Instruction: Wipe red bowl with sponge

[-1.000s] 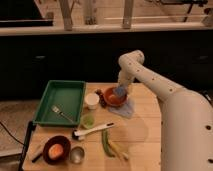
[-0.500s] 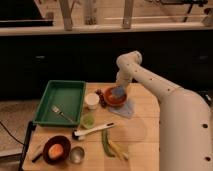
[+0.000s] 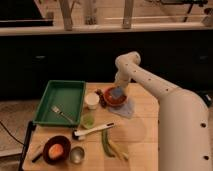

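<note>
The red bowl (image 3: 115,99) sits on the wooden table (image 3: 145,120) right of the white cup (image 3: 92,100), resting on a pale blue-grey cloth (image 3: 125,108). Over the bowl is the blue-grey sponge (image 3: 117,93). My gripper (image 3: 119,88) comes down from the white arm (image 3: 150,85) straight onto the sponge and is shut on it, holding it over the bowl. Part of the bowl's inside is hidden by the sponge and gripper.
A green tray (image 3: 61,102) holding a fork (image 3: 61,113) stands at the left. In front are a small green cup (image 3: 88,121), a white-handled brush (image 3: 92,131), green vegetables (image 3: 109,145), a dark brown bowl (image 3: 56,149) and a small metal cup (image 3: 76,154).
The arm's elbow has shifted slightly; the gripper has moved slightly left over the red bowl with the sponge.
</note>
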Tool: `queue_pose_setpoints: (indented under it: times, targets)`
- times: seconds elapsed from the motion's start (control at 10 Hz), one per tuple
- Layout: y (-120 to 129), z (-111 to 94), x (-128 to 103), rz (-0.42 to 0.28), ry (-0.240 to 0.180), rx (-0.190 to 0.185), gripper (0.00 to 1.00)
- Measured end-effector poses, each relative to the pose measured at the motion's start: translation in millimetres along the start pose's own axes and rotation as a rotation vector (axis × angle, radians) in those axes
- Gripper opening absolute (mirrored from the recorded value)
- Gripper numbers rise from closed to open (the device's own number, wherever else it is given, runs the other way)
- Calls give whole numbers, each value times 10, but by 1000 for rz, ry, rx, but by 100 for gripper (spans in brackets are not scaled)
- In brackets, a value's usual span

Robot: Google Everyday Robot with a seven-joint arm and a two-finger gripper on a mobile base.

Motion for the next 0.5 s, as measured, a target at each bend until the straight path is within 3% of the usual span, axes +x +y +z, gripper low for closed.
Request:
queue_pose_setpoints:
  times: [0.5]
  targets:
    - [5,37,11,-25,-18,-1,1]
